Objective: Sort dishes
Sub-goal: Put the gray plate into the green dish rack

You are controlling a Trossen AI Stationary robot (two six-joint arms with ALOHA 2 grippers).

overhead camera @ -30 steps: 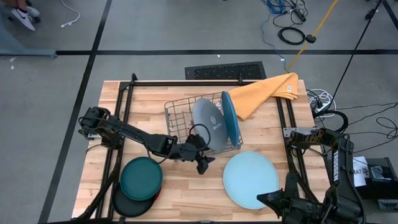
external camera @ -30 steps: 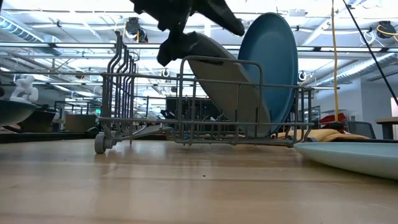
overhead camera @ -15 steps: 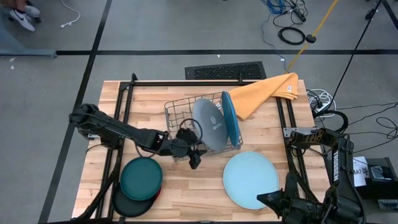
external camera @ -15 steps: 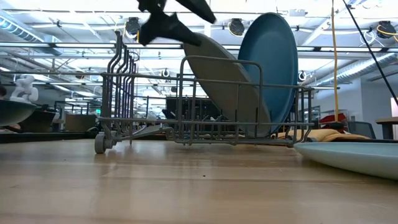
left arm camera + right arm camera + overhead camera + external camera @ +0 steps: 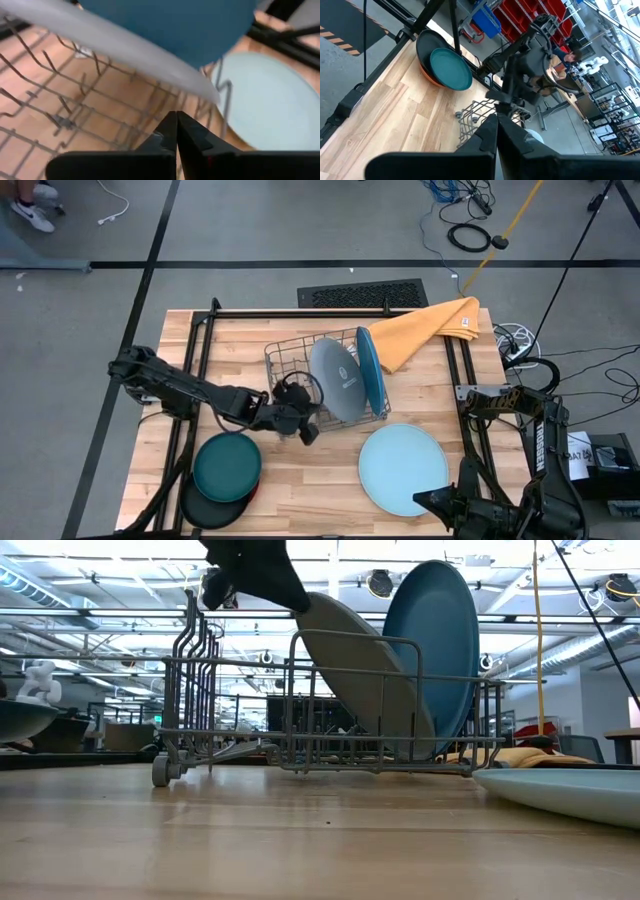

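A grey plate (image 5: 335,378) and a bright blue plate (image 5: 371,368) stand on edge in the wire rack (image 5: 285,365); the grey one leans toward the table's left. A pale blue plate (image 5: 403,468) lies flat at the near right. At the near left a dark teal plate (image 5: 227,465) tops a black plate (image 5: 203,508) with an orange-red one (image 5: 426,79) beneath. My left gripper (image 5: 311,433) hangs shut by the rack's near left corner, above the table, nothing between its fingers (image 5: 170,131). My right gripper (image 5: 496,120) waits shut at the near right corner.
A yellow-orange cloth (image 5: 428,330) lies at the far right, partly behind the rack. Dark metal rails (image 5: 200,360) run along both sides of the table. Bare wood (image 5: 310,480) shows between the plate stack and the pale blue plate. A person (image 5: 570,52) sits beyond the table.
My left gripper has moved a little toward the table's left and far edges and risen, tipping less steeply down. Its fingers, wide open a second ago, have shut on nothing. The plates have kept still.
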